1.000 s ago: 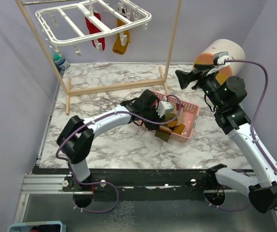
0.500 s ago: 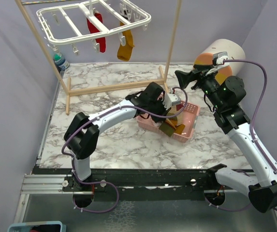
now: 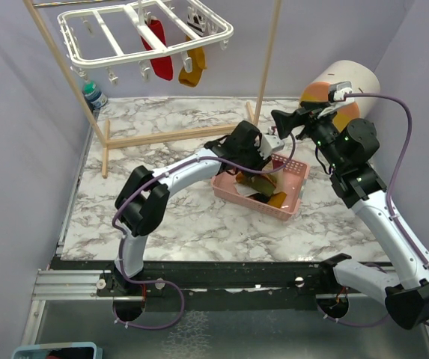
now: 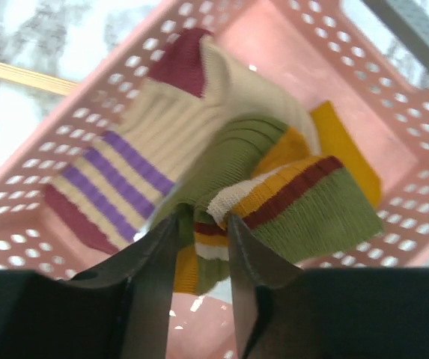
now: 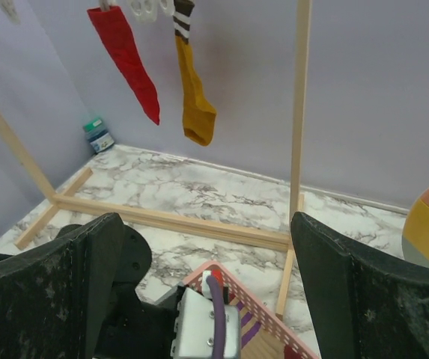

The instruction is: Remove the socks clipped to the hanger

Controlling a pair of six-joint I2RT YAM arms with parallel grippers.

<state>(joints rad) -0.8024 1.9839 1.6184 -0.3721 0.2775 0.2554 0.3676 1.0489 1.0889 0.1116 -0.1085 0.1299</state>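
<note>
The white hanger (image 3: pixel 147 30) hangs from the wooden frame at the back left. A red sock (image 3: pixel 158 52) and a mustard sock (image 3: pixel 192 67) are clipped to it; both show in the right wrist view, red (image 5: pixel 124 52) and mustard (image 5: pixel 195 90). My left gripper (image 3: pixel 263 161) is over the pink basket (image 3: pixel 296 176). In the left wrist view it (image 4: pixel 203 232) is partly open and letting go of an olive striped sock (image 4: pixel 304 202), above a cream sock with purple stripes (image 4: pixel 147 142) and a yellow sock (image 4: pixel 345 149). My right gripper (image 3: pixel 281 123) is open and empty, raised behind the basket.
The wooden pole frame (image 3: pixel 177 134) stands across the back of the marble table, with its right upright (image 5: pixel 300 112) close to my right gripper. A green-capped bottle (image 3: pixel 93 96) sits back left. A cream and orange cylinder (image 3: pixel 341 86) lies back right.
My left arm has reached farther back and carried the olive striped sock from the basket's front edge into the basket. The hanger and its socks have swung slightly. The right arm is still.
</note>
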